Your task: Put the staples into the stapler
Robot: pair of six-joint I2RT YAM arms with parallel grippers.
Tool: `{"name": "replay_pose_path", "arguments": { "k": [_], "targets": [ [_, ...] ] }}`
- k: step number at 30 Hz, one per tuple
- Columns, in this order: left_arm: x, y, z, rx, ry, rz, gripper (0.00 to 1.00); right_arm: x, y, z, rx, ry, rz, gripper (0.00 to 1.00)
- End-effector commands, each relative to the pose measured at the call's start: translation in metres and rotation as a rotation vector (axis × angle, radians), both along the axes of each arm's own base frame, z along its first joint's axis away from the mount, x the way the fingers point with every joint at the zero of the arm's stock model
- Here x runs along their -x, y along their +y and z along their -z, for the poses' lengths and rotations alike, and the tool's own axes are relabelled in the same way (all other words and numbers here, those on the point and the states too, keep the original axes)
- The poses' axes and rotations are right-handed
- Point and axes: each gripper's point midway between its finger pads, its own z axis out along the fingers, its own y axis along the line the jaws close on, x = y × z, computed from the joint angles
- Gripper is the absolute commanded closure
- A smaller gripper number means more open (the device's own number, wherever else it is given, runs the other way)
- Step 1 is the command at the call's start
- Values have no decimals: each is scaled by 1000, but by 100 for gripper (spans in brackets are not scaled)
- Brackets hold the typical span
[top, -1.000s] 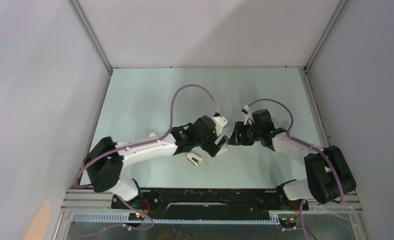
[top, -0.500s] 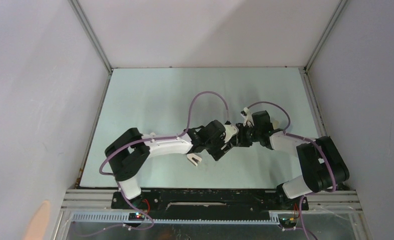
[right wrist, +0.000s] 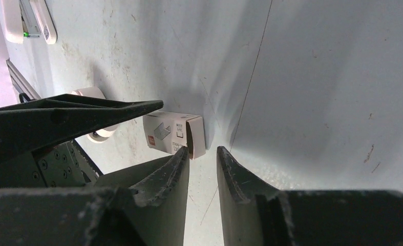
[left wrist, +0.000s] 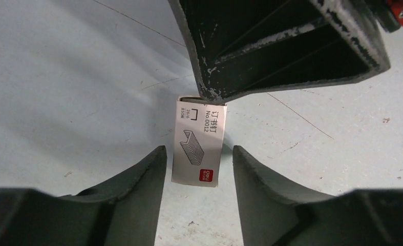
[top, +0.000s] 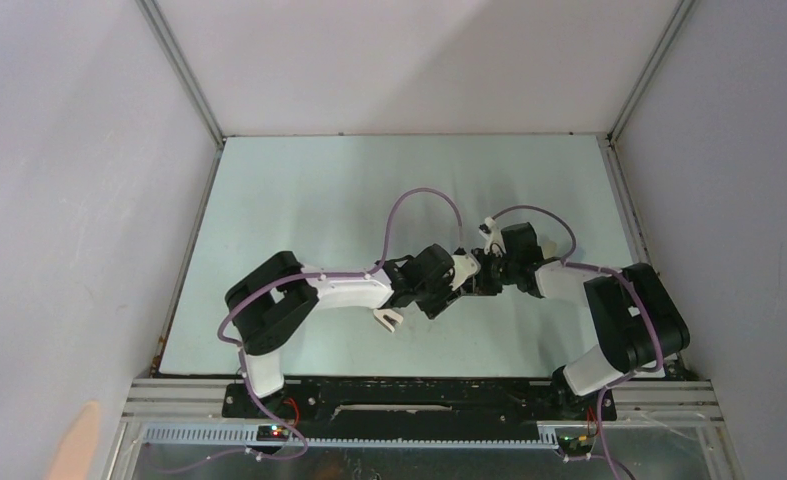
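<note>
The staples box (left wrist: 199, 141), small and white with a staple drawing and a red logo, lies flat on the table. My left gripper (left wrist: 198, 154) is open, its fingers either side of the box's near end without touching it. In the right wrist view the box (right wrist: 168, 132) has its end flap open. My right gripper (right wrist: 202, 152) is narrowly open with nothing between the fingers; its left fingertip (right wrist: 181, 156) is at the box's open end. In the top view both grippers meet, left (top: 457, 285) and right (top: 481, 282), hiding the box. No grey staple tray shows.
A white plastic object (top: 389, 318), perhaps the stapler, lies on the table just near of my left wrist; part of it shows in the right wrist view (right wrist: 94, 110). White walls enclose the pale green table (top: 319, 190).
My left gripper has come down and my right gripper has dropped a little, the two grippers still close together over the box at the table's middle.
</note>
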Motion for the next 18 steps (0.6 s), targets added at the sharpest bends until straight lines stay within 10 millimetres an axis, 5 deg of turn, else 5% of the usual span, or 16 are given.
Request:
{"name": "replay_pose_path", "arguments": {
  "k": [1, 18],
  "targets": [
    [-8, -16, -10, 48, -47, 23, 48, -10, 4, -5, -27, -37, -9, 71],
    [-2, -12, -4, 42, -43, 57, 60, -13, 16, -12, -67, -59, -55, 74]
  ]
}}
